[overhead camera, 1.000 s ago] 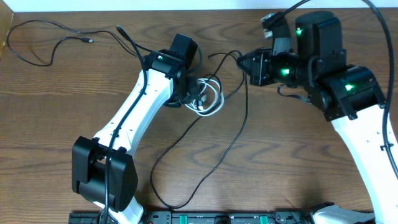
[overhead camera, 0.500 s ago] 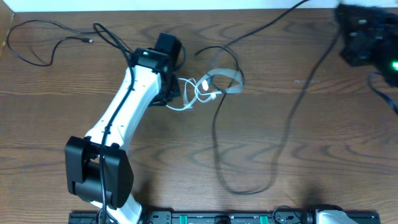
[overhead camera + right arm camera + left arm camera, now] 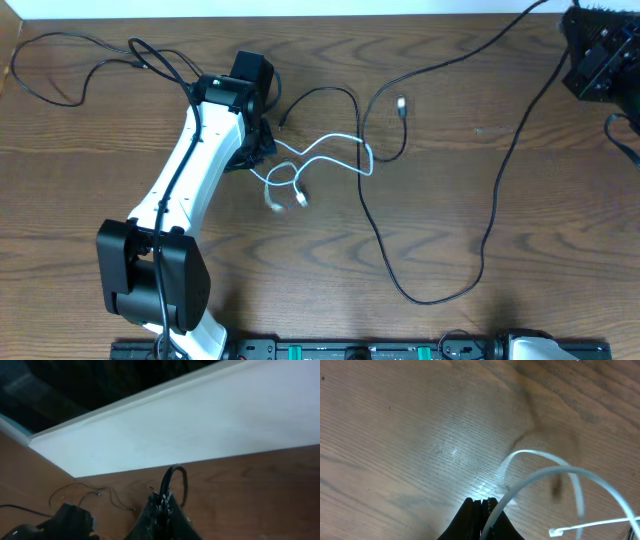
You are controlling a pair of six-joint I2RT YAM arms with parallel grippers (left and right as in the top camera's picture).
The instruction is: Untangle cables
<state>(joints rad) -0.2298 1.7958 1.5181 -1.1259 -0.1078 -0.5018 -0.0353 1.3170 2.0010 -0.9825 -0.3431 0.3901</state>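
My left gripper sits left of the table's middle, mostly hidden under its wrist in the overhead view. In the left wrist view it is shut on the white cable. That white cable trails right across the wood in loose curves, its two plug ends lying near the middle. My right gripper is at the far top right, shut on a long black cable. This black cable drapes down in a big loop and crosses the white one. A plug end lies near the crossing.
A separate thin black cable lies looped at the top left corner. The left arm's white link runs diagonally from its base at the bottom left. A white wall edge borders the table's far side.
The right arm swung far to the upper right, dragging the black cable out into a long loop. The left gripper shifted left, and the bunched white cable stretched out.
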